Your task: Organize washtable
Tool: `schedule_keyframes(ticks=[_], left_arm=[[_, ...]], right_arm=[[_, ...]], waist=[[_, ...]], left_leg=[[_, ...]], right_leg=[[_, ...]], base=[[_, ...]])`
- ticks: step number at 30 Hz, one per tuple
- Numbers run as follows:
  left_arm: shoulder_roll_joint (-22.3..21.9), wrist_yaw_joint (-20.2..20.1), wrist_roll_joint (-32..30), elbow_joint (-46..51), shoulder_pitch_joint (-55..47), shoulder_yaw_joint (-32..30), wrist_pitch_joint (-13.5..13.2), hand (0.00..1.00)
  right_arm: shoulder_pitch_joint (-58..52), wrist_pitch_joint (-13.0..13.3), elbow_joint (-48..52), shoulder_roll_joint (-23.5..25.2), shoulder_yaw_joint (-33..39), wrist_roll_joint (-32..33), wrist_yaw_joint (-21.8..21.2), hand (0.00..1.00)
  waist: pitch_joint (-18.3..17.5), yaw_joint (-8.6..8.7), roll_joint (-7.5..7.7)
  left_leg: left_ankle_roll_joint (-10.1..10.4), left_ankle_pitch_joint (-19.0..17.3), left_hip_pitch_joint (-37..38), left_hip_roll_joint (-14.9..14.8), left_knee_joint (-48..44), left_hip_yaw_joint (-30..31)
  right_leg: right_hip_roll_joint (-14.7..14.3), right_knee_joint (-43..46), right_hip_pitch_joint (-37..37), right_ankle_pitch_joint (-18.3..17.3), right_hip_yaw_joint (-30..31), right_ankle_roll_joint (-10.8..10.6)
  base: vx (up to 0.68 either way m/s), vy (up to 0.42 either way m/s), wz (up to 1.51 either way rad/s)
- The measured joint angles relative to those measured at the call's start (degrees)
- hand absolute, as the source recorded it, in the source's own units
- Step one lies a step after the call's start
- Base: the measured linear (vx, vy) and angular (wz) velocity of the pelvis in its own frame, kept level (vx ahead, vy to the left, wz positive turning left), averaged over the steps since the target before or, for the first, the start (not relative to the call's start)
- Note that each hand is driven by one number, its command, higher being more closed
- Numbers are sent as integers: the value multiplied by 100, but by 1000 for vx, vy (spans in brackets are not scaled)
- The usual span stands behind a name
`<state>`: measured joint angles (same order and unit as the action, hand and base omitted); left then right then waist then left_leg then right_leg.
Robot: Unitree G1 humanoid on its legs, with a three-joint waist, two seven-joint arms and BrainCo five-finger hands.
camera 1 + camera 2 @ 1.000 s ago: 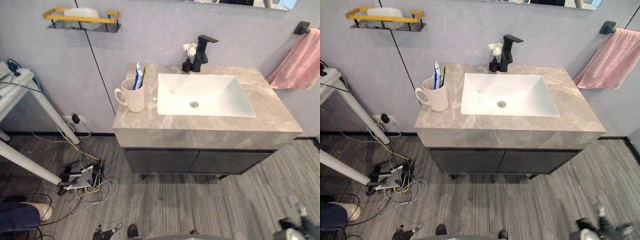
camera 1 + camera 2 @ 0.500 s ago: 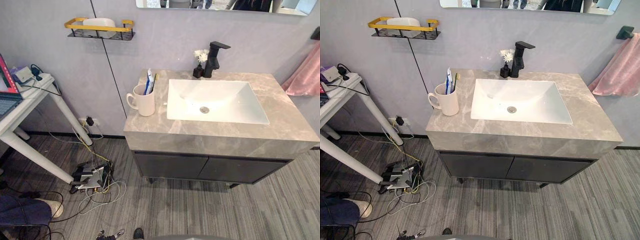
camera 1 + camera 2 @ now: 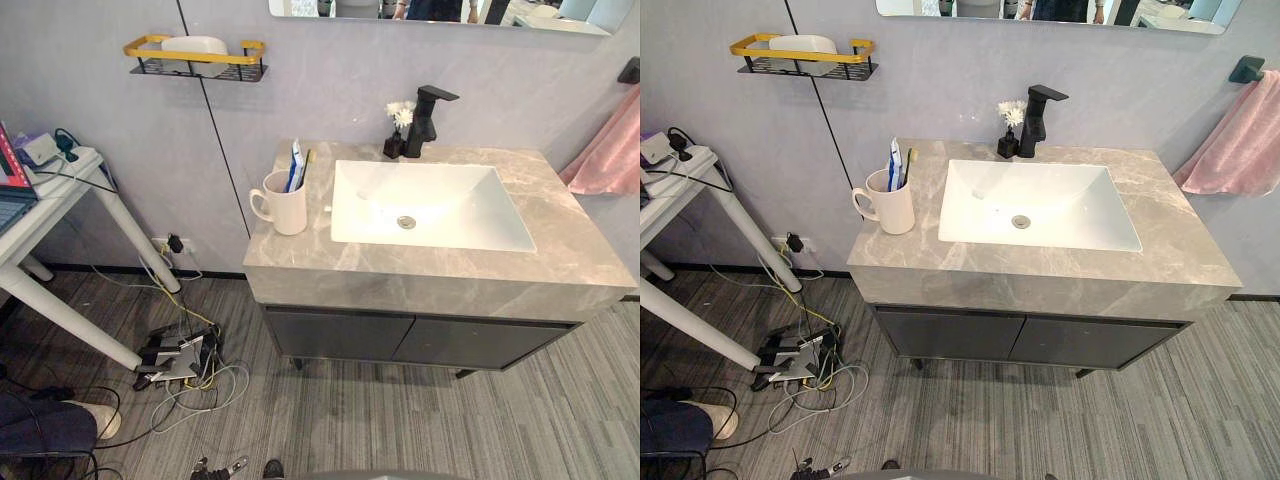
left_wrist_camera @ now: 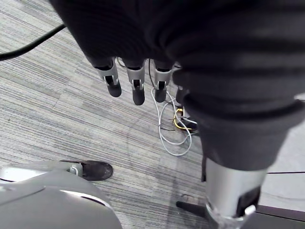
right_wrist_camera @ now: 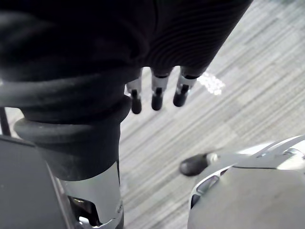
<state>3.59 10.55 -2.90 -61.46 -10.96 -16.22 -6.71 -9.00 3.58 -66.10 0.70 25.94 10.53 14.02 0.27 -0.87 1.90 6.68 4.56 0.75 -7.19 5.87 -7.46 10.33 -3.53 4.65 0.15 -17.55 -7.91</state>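
Left wrist view: robot hand relaxed

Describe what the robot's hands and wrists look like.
The two look alike. The left robot hand has slim silver fingers with dark rounded tips, set in a row below a black ribbed cover that wraps the back of the hand and the wrist. The right robot hand has the same silver fingers, dark tips and black ribbed cover.

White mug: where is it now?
In the left eye view, the white mug stands upright on the left end of the counter, just left of the sink basin.
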Motion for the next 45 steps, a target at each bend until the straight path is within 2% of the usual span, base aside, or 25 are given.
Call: schedule_keyframes(ticks=[5, 8, 11, 16, 25, 26, 27, 29, 31, 32, 33, 35, 37, 38, 39, 40, 41, 42, 44, 45], left_arm=[[76, -21, -3, -155, 98, 109, 14, 0], [175, -42, -14, -164, 102, 389, 24, 0], [261, -50, -56, -271, 142, 543, 30, 0], [318, -56, -180, -335, 223, 741, 78, 0], [358, -55, -174, -334, 219, 882, 130, 0], [366, -55, -170, -334, 219, 878, 130, 0], [398, -56, -168, -325, 253, 872, 131, 0], [387, -55, -117, -245, 332, 690, 133, 0], [371, -47, -12, -81, 342, 644, 118, 0], [343, -46, 0, -41, 343, 645, 120, 0], [340, -46, 0, -40, 326, 647, 122, 0], [318, -46, -1, -18, 336, 653, 119, 0], [135, -51, 1, -39, 311, 646, 131, 0], [108, -52, 0, -49, 298, 646, 133, 0], [102, -55, 1, -105, 278, 582, 133, 0], [102, -54, 1, -104, 311, 473, 131, 0], [96, -59, 5, -102, 327, 418, 131, 0], [94, -60, 7, -101, 331, 327, 130, 0], [106, -65, 13, -119, 322, 216, 132, 0], [109, -66, 11, -146, 327, 216, 135, 0]], right_arm=[[7, -16, 0, -35, -23, -175, -79, 0], [8, -45, 0, -134, -312, -361, -199, 0], [31, -98, 2, -218, -463, -638, -315, 0], [34, -156, -7, -254, -678, -899, -427, 0], [66, -161, -24, -351, -906, -891, -429, 0], [80, -156, -22, -347, -913, -889, -428, 0], [114, -146, -20, -337, -971, -887, -425, 0], [219, -121, -2, -425, -1257, -884, -429, 0], [234, -116, -2, -434, -1342, -890, -426, 0], [231, -116, -2, -464, -1361, -889, -427, 0], [220, -126, -15, -468, -1360, -895, -426, 0], [262, -142, -2, -496, -1372, -900, -427, 0], [374, -143, 4, -671, -1384, -900, -426, 0], [377, -152, -5, -693, -1375, -898, -426, 0], [347, -156, -4, -661, -1361, -892, -417, 0], [314, -158, -8, -620, -1331, -892, -418, 0], [291, -157, 0, -605, -1302, -893, -419, 0], [282, -157, -2, -550, -1251, -892, -420, 0], [256, -161, -9, -486, -1189, -889, -428, 0], [259, -161, -8, -468, -1105, -891, -436, 0]], waist=[[-1, 11, 47], [-3, 42, 52], [2, 176, 77], [44, 184, 68], [144, 177, 24], [180, 179, 53], [227, 191, 49], [573, 156, 8], [727, 111, 32], [759, 55, -22], [795, 2, -6], [805, -22, -24], [925, -26, -249], [936, -42, -283], [895, -72, -213], [903, -88, -155], [910, -90, -129], [903, -120, -98], [833, -161, 8], [818, -159, 9]], left_leg=[[-6, -56, 89, -8, 0, -145], [1, -106, 195, -8, 0, -238], [2, -108, 204, -7, 0, -234], [2, -105, 258, 4, -1, -115], [12, -120, 284, -19, -38, 38], [49, -157, 232, -49, -96, 47], [33, -297, 71, -94, -446, 97], [60, -946, -605, -431, -2124, 248], [8, -925, -1150, -647, -3341, 160], [43, -879, -1276, -755, -3696, 107], [77, -796, -1410, -798, -3923, 63], [24, -916, -1414, -673, -3597, -68], [33, -890, -1411, -242, -2584, -59], [-170, -831, -1391, -142, -2360, -67], [-191, -852, -1234, 39, -2139, -224], [-377, -980, -1298, 118, -2294, -295], [-446, -1091, -1367, 128, -2477, -299], [-488, -1355, -1483, 124, -2857, -309], [-539, -1809, -1491, 182, -3183, -417], [-543, -1908, -1462, 194, -3196, -439]], right_leg=[[0, 1, -17, -6, 187, 10], [7, 30, 11, -31, 263, -21], [9, 51, 25, -46, 263, -49], [18, 116, 150, -84, 118, -50], [10, 230, 215, -229, -28, -18], [-16, 236, 213, -243, -51, 4], [-34, 271, 220, -278, -102, 33], [-260, 404, 318, -431, -117, 148], [-351, 412, 438, -503, -119, 184], [-399, 410, 498, -519, -100, 209], [-399, 408, 537, -542, -63, 225], [-306, 423, 483, -574, 0, 196], [-198, 424, 357, -587, 221, 171], [-155, 431, 311, -590, 277, 126], [5, 385, 283, -598, 376, 20], [67, 343, 308, -553, 393, -30], [94, 331, 326, -505, 393, -126], [143, 325, 383, -540, 382, -183], [285, 491, 382, -704, 417, -234], [322, 726, 277, -775, 458, -182]], base=[[1, 1, -15], [9, -2, -18], [4, -2, 1], [7, -10, 11], [-30, -10, 10], [-4, -23, 14], [0, -32, 17], [-34, -51, 15], [-63, -63, 6], [-19, -48, -6], [22, -8, -8], [59, 25, -13], [103, 138, -33], [122, 182, -31], [187, 133, -16], [207, 113, -9], [274, 149, -3], [220, 166, -9], [232, 162, -20], [217, 150, -33]])
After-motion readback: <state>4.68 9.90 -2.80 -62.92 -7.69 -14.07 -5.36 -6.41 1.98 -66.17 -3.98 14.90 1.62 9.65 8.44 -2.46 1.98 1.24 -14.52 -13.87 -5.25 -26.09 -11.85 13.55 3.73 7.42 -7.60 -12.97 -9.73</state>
